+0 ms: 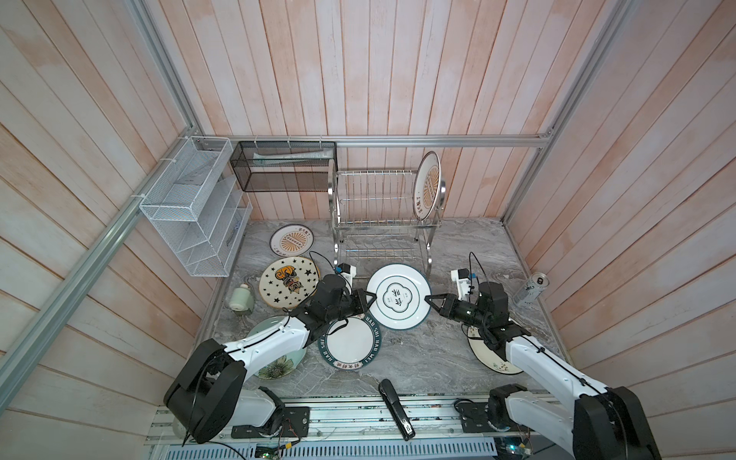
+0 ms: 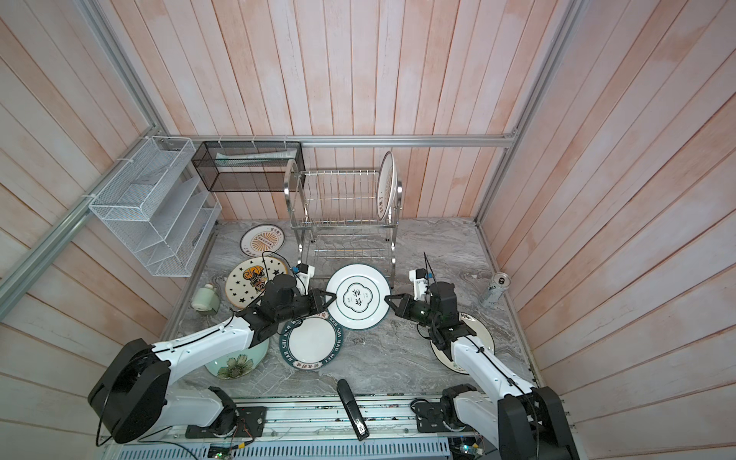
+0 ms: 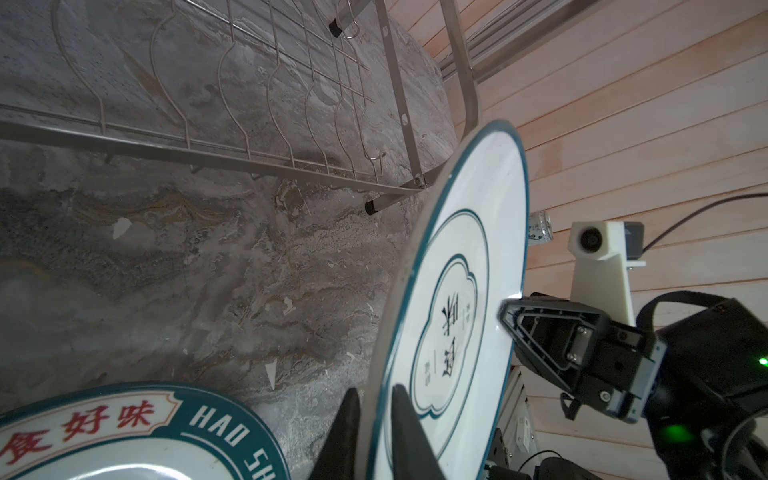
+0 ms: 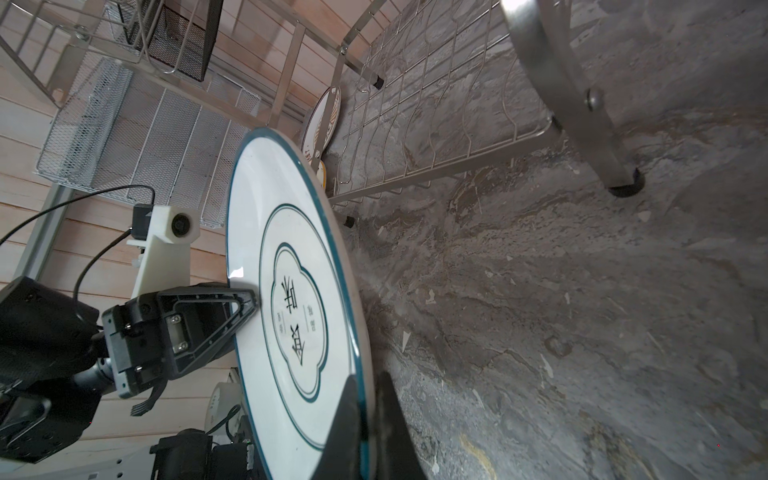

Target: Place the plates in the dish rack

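Nearest us on the table (image 1: 418,358) lie a teal lettered plate (image 1: 350,342), a pale green flower plate (image 1: 278,368) under the left arm and a cream plate (image 1: 488,360) under the right arm. Just beyond, the left pincer (image 1: 371,300) is closing and the right pincer (image 1: 430,301) is clenched on opposite rims of the white teal-edged plate (image 1: 398,296), held face up in front of the dish rack (image 1: 382,228). Farther back we find a star plate (image 1: 284,288) and a sunburst plate (image 1: 292,240) lying flat, and a second sunburst plate (image 1: 428,185) standing on edge in the rack's upper tier.
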You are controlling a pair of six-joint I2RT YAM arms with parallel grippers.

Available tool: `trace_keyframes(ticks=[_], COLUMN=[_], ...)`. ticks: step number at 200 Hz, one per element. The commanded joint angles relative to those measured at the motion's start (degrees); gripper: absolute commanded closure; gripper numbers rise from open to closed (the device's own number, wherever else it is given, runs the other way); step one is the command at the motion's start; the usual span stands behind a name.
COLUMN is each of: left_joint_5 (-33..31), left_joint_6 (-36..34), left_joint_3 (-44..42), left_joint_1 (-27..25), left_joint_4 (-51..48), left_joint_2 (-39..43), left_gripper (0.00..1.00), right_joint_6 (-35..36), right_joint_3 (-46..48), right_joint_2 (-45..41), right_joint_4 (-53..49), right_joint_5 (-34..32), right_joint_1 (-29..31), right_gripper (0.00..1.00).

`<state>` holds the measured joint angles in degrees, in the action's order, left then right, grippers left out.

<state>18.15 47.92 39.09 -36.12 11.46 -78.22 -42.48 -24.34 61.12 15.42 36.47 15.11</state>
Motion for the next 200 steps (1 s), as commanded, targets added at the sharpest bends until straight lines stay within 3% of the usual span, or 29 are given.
trace_keyframes(ticks=[1, 42, 76, 104, 167, 200], left_joint_5=[1.7, 2.0, 1.7, 1.7, 2.0, 1.8], left_joint_6=[0.4, 0.3, 1.1, 2.8, 2.4, 2.2], left_joint_3=[-0.8, -0.6, -1.6, -3.2, -3.3, -3.4], left_joint_1=[0.0, 0.0, 0.0, -0.1, -0.1, 0.0], left_joint_4=[3.7, 3.9, 5.3, 8.5, 8.2, 7.4], left_joint_2=[0.1, 0.1, 0.6, 1.1, 2.1, 2.6], left_gripper=[0.89, 1.0, 1.0, 1.0, 1.0, 1.0], right_joint_6=[-1.1, -1.9, -3.6, -4.4, -5.4, -5.6], right_joint_3=[-0.5, -0.6, -0.2, -0.3, -0.6, -0.8], right_joint_2=[0.0, -0.2, -0.7, -0.4, 2.7, 3.0], right_joint_4=[3.5, 4.3, 5.8, 6.6, 8.7, 9.2], right_joint_5=[0.5, 0.5, 0.0, -0.8, -1.9, -2.0], right_joint_1=[0.7, 0.9, 1.7, 3.7, 7.6, 8.2], right_gripper=[1.0, 0.98, 0.8, 0.72, 0.72, 0.84])
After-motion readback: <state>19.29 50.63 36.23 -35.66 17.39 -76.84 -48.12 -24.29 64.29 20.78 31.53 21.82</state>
